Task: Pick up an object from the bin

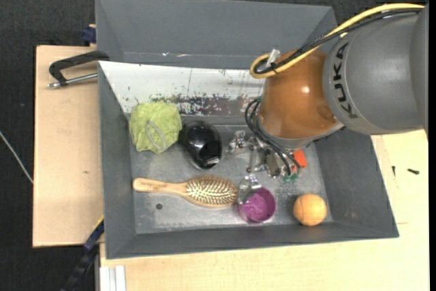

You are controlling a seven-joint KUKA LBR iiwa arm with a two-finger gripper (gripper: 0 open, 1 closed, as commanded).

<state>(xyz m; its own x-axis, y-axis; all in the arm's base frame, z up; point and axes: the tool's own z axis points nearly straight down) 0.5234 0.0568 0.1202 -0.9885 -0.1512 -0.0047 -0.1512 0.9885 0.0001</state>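
My gripper (261, 159) hangs low over the bin's floor, right of the middle, under the arm's wrist. Just below its tip lies a purple round thing (257, 206), close to or touching it; which one I cannot tell. A wooden hairbrush (194, 191) lies to the left of the purple thing, with its bristle head toward the gripper. A black rounded thing (200, 144) sits left of the gripper. An orange ball (310, 209) rests to the lower right. A small red-orange piece (298, 159) shows at the gripper's right side.
A crumpled light-green thing (155, 126) lies at the back left of the bin, next to the black thing. The arm and its orange cover hide the bin's right back part.
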